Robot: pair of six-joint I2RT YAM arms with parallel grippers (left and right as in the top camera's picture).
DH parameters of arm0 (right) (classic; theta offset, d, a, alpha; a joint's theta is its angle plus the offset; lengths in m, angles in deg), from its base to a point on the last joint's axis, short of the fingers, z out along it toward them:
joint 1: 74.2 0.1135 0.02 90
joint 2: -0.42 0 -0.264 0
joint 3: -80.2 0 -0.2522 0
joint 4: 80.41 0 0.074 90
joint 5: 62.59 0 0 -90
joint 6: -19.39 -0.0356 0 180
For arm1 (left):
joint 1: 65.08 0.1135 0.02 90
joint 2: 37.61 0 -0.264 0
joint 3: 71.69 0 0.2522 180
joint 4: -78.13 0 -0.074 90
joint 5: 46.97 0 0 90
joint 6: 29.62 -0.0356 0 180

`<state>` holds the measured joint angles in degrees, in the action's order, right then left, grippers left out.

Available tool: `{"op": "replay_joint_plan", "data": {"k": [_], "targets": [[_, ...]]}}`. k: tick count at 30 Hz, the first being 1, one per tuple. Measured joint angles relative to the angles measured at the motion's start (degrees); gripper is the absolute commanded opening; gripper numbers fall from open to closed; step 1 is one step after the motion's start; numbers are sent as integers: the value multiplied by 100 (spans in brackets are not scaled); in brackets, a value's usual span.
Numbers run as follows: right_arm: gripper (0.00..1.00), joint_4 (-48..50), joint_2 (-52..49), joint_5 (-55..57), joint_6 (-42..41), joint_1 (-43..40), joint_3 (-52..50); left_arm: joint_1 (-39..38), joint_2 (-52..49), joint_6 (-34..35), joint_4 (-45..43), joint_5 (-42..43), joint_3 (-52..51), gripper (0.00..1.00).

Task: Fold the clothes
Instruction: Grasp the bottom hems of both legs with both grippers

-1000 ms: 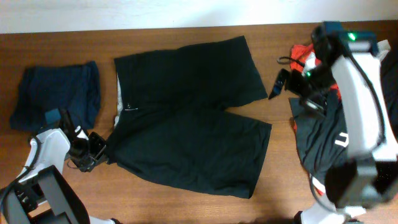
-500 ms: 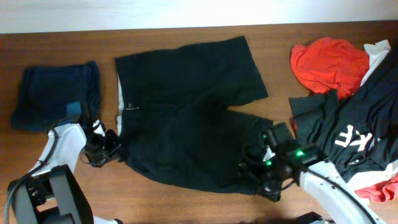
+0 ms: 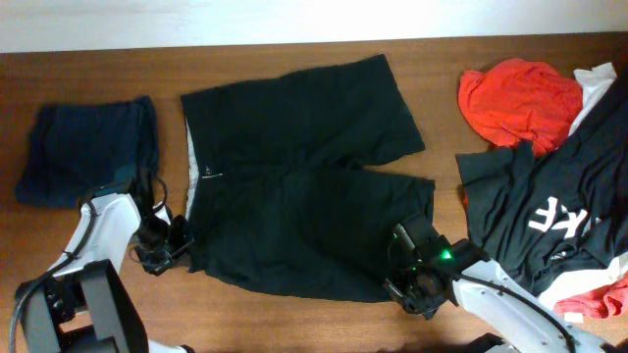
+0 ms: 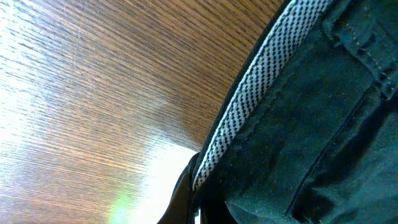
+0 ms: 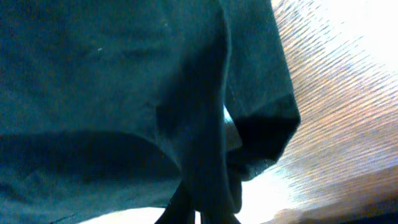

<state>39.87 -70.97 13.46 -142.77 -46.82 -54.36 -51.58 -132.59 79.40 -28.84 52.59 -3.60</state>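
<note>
While shorts [image 3: 294,196] lie lengthwise left-right, waistband [image 3: 191,162] left, left pincer [image 3: 173,247] pinches waistband, right pincer [image 3: 402,284] pinches hem [image 3: 424,211].

1 blk shorts [image 3: 294,186], 1 navy garment [image 3: 88,157], 1 red top [image 3: 520,98], 1 blk tee [image 3: 525,201]

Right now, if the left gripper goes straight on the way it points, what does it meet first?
The black shorts: the left gripper points at their waistband, seemingly right at its edge; whether it touches is unclear.
</note>
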Motion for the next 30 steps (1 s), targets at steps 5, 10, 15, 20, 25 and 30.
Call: {"op": "replay_joint_plan", "data": {"k": [5, 10, 15, 20, 25, 30], "targets": [[4, -7, -153, 308, 4, -13, 0, -4, 0, -249, 328, -61, 0, 30], [4, 48, -153, 511, 20, -76, 0, -68, 249, -638, 468, -85, 0, 60], [4, 87, -153, 535, 68, -76, 0, 57, 564, 896, 852, 24, -4, 65], [4, 107, -153, 531, 153, -76, 0, 57, 570, 2544, 363, 275, -505, 65], [4, 109, -146, 511, 173, -81, 0, 57, 590, 3086, -772, 612, -1482, 11], [4, 96, -146, 509, 175, -81, 0, 55, 612, 2743, -918, 671, -1502, 0]]}}
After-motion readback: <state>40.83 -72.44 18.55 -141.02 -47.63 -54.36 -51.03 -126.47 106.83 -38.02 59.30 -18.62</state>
